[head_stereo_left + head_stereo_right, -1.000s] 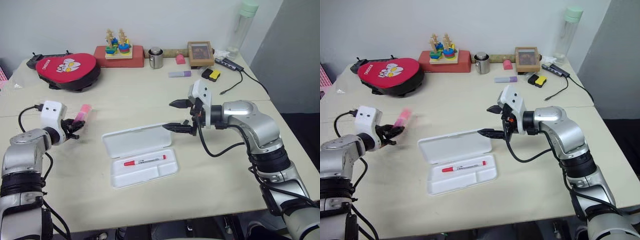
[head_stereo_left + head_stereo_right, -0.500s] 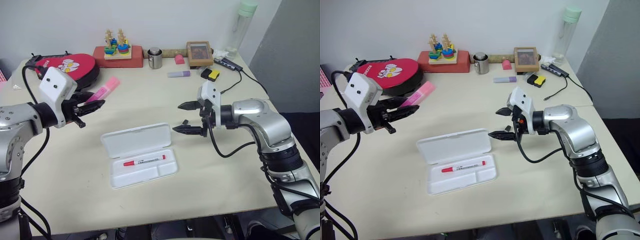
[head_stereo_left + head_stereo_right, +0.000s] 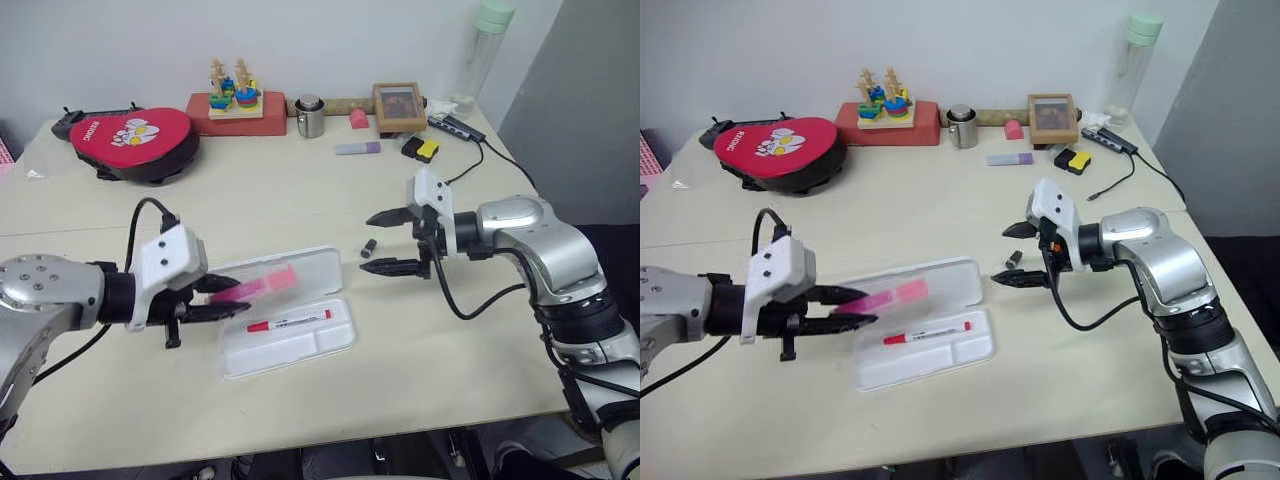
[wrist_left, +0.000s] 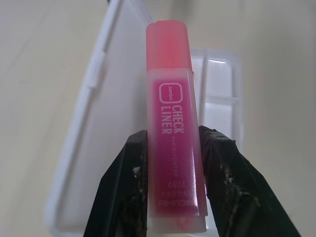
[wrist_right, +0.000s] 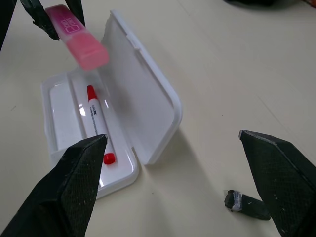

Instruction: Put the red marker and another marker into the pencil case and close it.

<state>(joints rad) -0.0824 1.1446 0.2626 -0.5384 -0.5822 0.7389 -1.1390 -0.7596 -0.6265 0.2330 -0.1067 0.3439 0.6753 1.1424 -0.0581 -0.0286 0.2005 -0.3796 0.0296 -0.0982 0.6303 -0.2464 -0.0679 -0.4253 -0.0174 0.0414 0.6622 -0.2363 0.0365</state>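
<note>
The white pencil case (image 3: 312,264) lies open mid-table, its lid tilted up on the far side. The red marker (image 3: 290,322) rests in the tray's long compartment. My left gripper (image 3: 226,298) is shut on the pink highlighter (image 3: 260,287), the other marker. It holds the highlighter by its rear end, level and just above the lid and the tray's left part, the cap end pointing right. The left wrist view shows both fingers (image 4: 123,192) clamping the highlighter (image 4: 171,118). My right gripper (image 3: 1001,256) hangs open beside the case's right end, holding nothing.
A small black piece (image 5: 245,203) lies on the table below the right gripper. Along the far edge stand a red pouch (image 3: 135,140), a wooden stacking toy (image 3: 237,98), a metal cup (image 3: 311,116), a lavender highlighter (image 3: 358,148), a picture frame (image 3: 400,106) and a bottle (image 3: 486,45).
My left gripper swung in from the table's left side, carrying the pink highlighter over the open case. The right gripper drew slightly to the right, away from the lid.
</note>
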